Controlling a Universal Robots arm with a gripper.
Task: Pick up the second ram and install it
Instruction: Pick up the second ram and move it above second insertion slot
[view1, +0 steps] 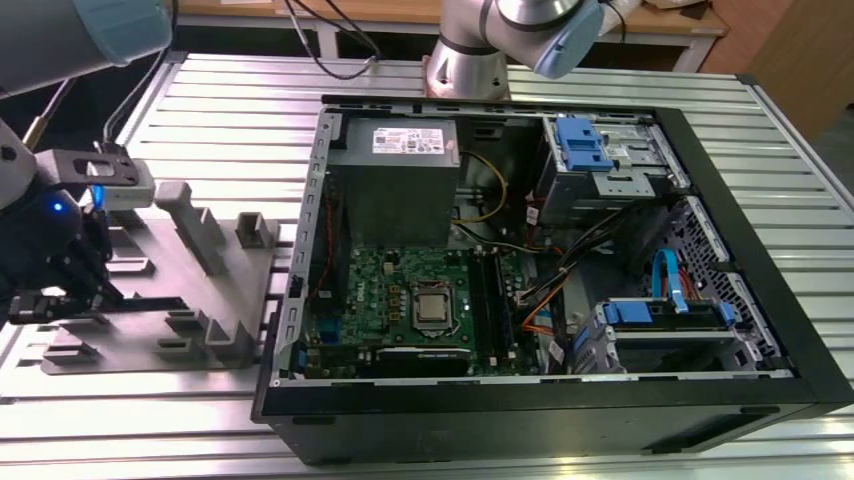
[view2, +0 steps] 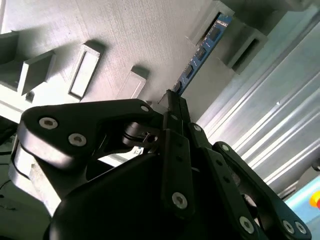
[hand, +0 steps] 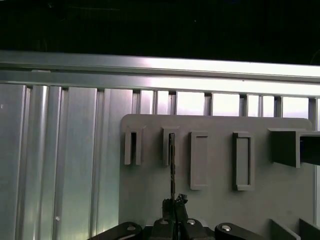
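Here, the second ram is held on edge above the grey holder, its blue board running from above a raised block of the holder to the end effector. The end effector's black fingers are pressed together on the stick's near end, with no gap visible beside it. In the first wrist view the second ram appears as a thin dark line between one slot bracket and the end effector, with other empty brackets of the holder on either side.

In the exterior view the holder lies by the slatted metal surface's edge at the exterior view's left, and the end effector covers its outer part. Just beside the holder sits the open computer case with the green motherboard and grey power supply.

The stick's gripped end is hidden between the fingers, and its far end is in view in front of the block.
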